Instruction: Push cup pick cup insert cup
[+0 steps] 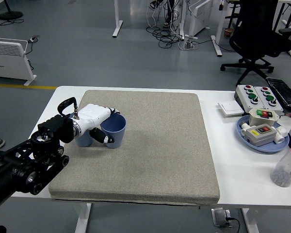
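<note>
Gripping cup (113, 131) with left robot hand (98, 125) on the mat's (150, 145) left side, second cup (84, 138) just behind the hand, mostly hidden. Judged step: pick, ahead of the insert.

Doing it well:
- Lift straight up, no tilt; cup upright now, worth keeping that way.
- Clear the second cup's rim before any sideways move; the two stand very close, easy to knock.
- Line up rim over rim, then lower slowly; nested cups jam if off-axis.
- Light squeeze only; thin plastic wall probably flexes and could pop out.

Robot hand state: fingers curled around the cup, thumb on the near-left wall, other fingers over the far rim side. Wrapped closed on it, not spread. Contact on the far side hidden by the hand, so firmness of hold unclear. Cup base looks in contact with the mat, hard to be sure.

Right robot hand not visible. Box clutter and tray (262, 141) far right on the surface (233, 165), well apart.
</note>
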You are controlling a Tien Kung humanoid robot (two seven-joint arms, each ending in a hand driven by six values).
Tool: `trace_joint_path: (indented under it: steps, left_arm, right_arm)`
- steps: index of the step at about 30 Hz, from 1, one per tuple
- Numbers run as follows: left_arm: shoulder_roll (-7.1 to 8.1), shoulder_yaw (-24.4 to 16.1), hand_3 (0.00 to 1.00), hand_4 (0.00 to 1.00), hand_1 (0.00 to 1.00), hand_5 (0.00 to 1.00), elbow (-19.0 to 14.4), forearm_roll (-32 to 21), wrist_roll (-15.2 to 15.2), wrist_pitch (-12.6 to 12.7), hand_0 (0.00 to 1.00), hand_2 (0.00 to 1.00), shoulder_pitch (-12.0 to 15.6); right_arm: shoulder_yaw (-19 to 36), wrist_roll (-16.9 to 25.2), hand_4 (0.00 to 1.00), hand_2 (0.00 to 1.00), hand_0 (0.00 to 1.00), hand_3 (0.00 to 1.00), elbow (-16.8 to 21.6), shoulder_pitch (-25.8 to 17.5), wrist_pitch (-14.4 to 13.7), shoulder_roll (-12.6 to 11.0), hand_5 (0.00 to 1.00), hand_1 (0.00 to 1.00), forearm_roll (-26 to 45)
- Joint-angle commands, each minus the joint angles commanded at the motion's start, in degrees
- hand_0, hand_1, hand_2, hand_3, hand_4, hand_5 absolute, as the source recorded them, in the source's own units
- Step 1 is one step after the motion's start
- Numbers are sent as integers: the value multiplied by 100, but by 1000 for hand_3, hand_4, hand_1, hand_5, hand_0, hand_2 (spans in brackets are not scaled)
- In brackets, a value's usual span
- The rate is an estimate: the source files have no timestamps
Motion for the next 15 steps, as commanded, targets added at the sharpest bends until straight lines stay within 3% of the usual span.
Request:
trace_joint_path:
  steps: [15]
  left_arm:
    - [57,-169,697,711,549,221,-188,-622,6,-62,417,576,76]
  right_arm:
    - [3,-2,208,728,739,612,0,2,-3,1,406,679,-7]
